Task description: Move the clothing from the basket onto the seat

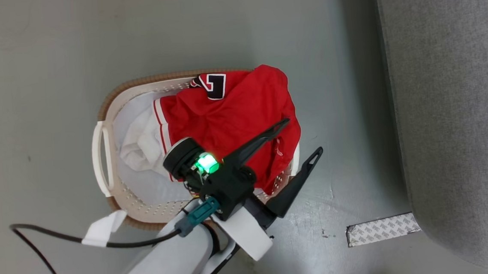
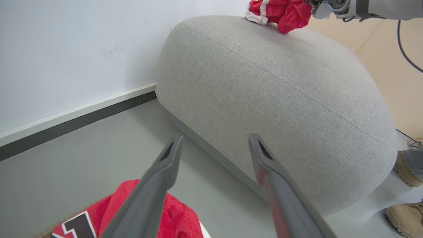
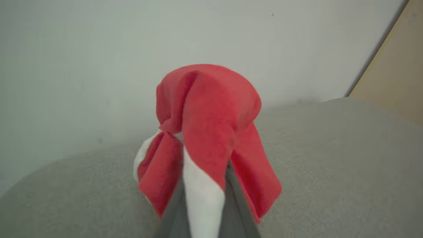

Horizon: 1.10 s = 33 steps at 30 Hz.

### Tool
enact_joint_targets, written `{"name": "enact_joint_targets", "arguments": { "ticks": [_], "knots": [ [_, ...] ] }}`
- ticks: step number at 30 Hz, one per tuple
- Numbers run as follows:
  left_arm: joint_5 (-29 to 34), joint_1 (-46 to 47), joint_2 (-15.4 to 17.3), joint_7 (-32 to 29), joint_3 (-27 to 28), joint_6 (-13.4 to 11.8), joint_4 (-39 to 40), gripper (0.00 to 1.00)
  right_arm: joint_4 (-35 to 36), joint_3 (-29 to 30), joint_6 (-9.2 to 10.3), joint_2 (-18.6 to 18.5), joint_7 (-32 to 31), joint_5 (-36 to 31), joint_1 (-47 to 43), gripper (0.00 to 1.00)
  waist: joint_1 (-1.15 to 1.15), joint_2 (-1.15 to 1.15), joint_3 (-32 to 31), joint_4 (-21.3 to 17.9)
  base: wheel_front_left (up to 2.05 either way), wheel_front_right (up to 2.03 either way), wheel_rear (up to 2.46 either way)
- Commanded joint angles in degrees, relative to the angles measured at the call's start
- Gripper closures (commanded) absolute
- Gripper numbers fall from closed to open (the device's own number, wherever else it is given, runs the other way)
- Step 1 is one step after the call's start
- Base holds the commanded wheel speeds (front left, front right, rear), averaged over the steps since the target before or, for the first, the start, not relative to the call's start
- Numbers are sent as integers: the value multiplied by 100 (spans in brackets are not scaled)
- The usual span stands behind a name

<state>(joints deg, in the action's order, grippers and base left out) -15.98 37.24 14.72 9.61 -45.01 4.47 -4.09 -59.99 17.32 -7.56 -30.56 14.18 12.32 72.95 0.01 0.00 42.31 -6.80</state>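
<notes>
Grey floor (image 1: 49, 60) surrounds the central basket (image 1: 99, 155). The clothing (image 1: 234, 116) is heaped toward its 3 o'clock side, beside a white sheet (image 1: 137, 140). The left gripper (image 1: 303, 135) hangs spread wide over the 4 o'clock rim. The sofa (image 1: 451, 96) edges 3 o'clock, with a bare lane between and tape (image 1: 381, 229) at 5.

Left wrist view: a white wall (image 2: 66, 49) is at 10 o'clock, a red cloth (image 2: 284, 11) at the sofa's top at 1, and shoes (image 2: 408, 168) at 4.

Right wrist view: the right gripper (image 3: 205, 198) is clamped on the red cloth above the sofa.

Setting: indoor test room dressed as a living space. Evidence: smooth grey floor (image 1: 49, 60); bare white wall (image 2: 66, 49) with dark skirting strip (image 2: 76, 120); large light-grey fabric sofa (image 2: 281, 99); oval white plastic laundry basket with brown rim (image 1: 145, 206); printed tape strip (image 1: 382, 229) stuck to the floor.
</notes>
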Motion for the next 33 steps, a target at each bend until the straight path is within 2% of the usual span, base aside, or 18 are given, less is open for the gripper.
{"name": "enact_joint_targets", "arguments": {
  "ticks": [1,8,9,10,11,16,21,27,33],
  "knots": [
    [-21,-96,80,-27,24,-33,51,0,-285,161,13,114,51,-198,-43,100,-1,0,15,1,0,0,0],
    [-140,-300,258,-88,77,-147,155,0,-735,501,13,440,105,-571,-157,100,-1,0,-160,-112,0,0,0],
    [-146,-325,274,-88,79,-157,162,0,-720,519,14,465,98,-627,-170,93,-1,0,-198,-134,0,0,0],
    [-149,-344,289,-82,85,-169,167,0,-653,520,14,487,102,-680,-195,54,-1,0,-242,-155,0,0,0],
    [-169,-359,300,-66,94,-179,166,0,-573,519,14,530,104,-720,-235,0,-1,0,-289,-175,0,0,0],
    [-238,-448,306,45,137,-215,115,0,-269,425,14,705,102,-879,-544,0,-1,0,-559,-243,0,0,0],
    [-421,-642,311,229,249,-282,-32,0,330,247,14,884,103,-962,-1131,0,-1,0,-1018,-298,0,0,0],
    [-697,-1193,322,477,519,-446,-229,0,1358,-96,14,1181,97,-788,-2167,0,-1,0,-1864,-306,0,0,0],
    [-957,-1986,241,557,1021,-630,-173,0,2345,-419,14,1395,97,-621,-3347,0,-1,0,-2776,-155,0,0,0]
  ]
}}
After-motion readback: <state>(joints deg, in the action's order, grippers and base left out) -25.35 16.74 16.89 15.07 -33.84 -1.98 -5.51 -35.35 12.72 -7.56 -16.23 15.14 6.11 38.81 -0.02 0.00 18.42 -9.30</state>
